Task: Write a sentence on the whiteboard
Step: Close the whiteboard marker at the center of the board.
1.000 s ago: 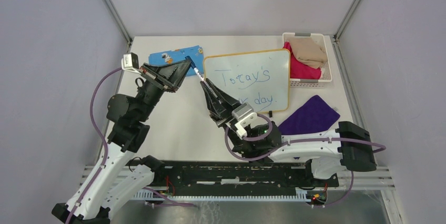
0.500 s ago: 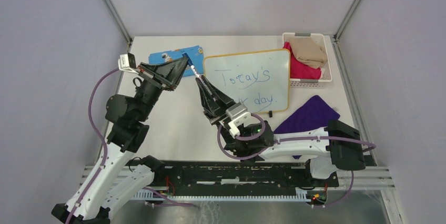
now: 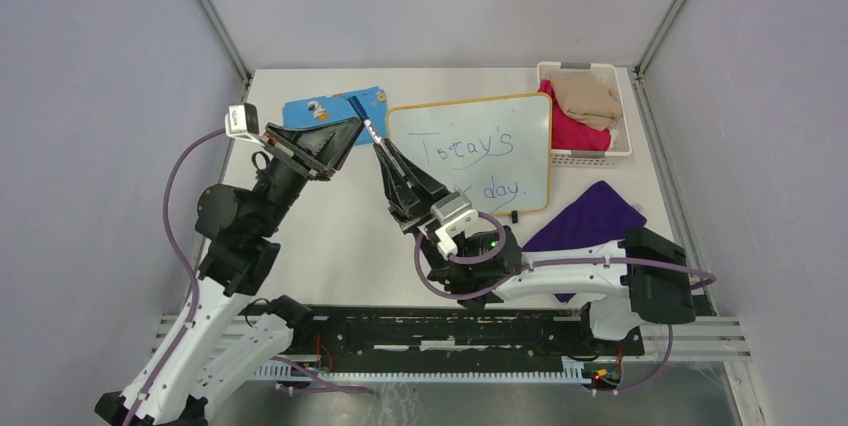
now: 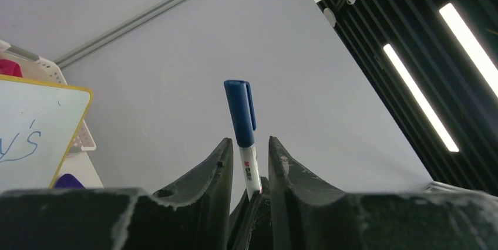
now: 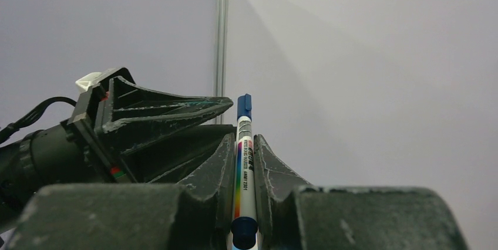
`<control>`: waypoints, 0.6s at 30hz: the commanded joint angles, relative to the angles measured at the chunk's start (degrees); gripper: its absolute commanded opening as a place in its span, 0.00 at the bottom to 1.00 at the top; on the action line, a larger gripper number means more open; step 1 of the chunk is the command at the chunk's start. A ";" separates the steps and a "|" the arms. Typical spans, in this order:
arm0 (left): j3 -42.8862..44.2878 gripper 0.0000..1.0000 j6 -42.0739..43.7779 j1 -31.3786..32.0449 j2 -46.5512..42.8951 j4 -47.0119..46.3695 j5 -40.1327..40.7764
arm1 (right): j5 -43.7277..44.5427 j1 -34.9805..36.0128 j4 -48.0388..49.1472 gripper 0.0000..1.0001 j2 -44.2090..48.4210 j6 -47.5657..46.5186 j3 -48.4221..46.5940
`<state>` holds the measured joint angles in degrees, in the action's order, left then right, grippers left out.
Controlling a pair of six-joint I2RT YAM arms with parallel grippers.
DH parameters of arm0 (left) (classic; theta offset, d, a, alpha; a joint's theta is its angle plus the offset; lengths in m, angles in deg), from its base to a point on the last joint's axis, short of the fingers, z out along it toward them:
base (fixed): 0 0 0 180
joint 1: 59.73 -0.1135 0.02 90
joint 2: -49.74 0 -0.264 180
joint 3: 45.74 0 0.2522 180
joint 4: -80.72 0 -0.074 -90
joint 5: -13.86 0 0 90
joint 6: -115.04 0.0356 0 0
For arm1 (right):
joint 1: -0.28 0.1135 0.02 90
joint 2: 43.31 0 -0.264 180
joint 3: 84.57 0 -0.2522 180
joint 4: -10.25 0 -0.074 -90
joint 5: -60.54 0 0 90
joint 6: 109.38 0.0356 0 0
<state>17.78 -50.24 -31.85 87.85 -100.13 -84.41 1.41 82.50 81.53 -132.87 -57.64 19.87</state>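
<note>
The sentence (image 3: 467, 147) looks finished: thin blue handwriting in two lines on the glossy whiteboard (image 3: 430, 121), a round-cornered slab with a yellow-tan rim at the upper centre-right of the pale worktop (image 3: 330, 216). So the step in hand is, I judge, closing up the marker (image 5: 242, 162). The right tool (image 5: 242, 138) pinches its slim white, rainbow-labelled barrel with the blue clipped cap (image 4: 239, 112) on, while the left tool (image 4: 246, 141), matte black and tapered, stands narrowly parted about the capped end; next calls for backing the left tool clear, then laying the marker down.
</note>
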 commanded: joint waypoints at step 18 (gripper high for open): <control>9.11 0.87 18.86 0.37 -1.20 9.39 4.12 | -2.75 -0.39 -0.67 0.00 12.81 3.47 9.41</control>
<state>22.52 -40.26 -31.63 85.99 -91.28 -82.49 -0.03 82.02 80.87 -124.72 -56.07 26.93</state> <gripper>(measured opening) 0.846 0.174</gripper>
